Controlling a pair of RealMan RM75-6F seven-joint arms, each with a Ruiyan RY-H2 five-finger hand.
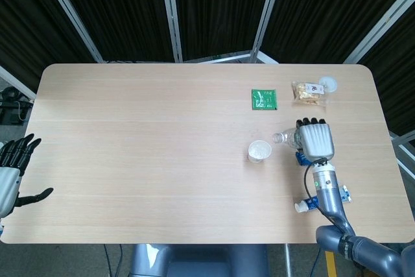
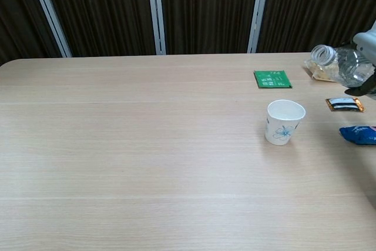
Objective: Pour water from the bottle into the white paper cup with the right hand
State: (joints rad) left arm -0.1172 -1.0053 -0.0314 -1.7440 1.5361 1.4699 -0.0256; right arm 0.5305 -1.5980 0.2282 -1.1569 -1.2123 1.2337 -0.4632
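Clear bottle (image 2: 343,64) in right hand (image 1: 315,139), cup (image 2: 285,121) beside
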